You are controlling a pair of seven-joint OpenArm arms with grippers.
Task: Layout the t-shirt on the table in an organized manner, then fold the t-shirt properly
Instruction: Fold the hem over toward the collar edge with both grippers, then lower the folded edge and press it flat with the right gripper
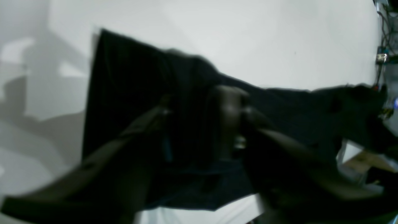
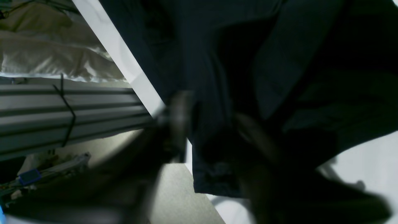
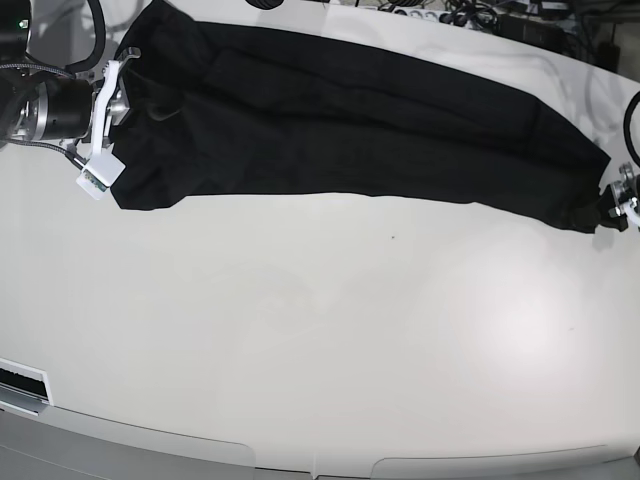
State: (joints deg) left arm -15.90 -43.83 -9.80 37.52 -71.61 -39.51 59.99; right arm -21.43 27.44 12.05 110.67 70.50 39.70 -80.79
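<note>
The black t-shirt (image 3: 350, 130) lies stretched in a long, creased band across the far part of the white table (image 3: 320, 330). My right gripper (image 3: 120, 110) is at its left end, near the table's left edge. In the right wrist view its blurred fingers (image 2: 180, 112) stand apart with t-shirt (image 2: 279, 62) fabric between and under them (image 2: 214, 121). My left gripper (image 3: 612, 205) is at the shirt's right tip. Seen from the left wrist, that gripper (image 1: 197, 109) has its jaws spread over the dark t-shirt (image 1: 130, 77).
Cables and gear (image 3: 450, 15) crowd the back edge; more wiring (image 1: 385, 46) shows at the table's side. Beside the table edge (image 2: 136, 77) run metal rails (image 2: 62, 115) above the floor. Bare white tabletop (image 1: 248, 37) spreads around the shirt.
</note>
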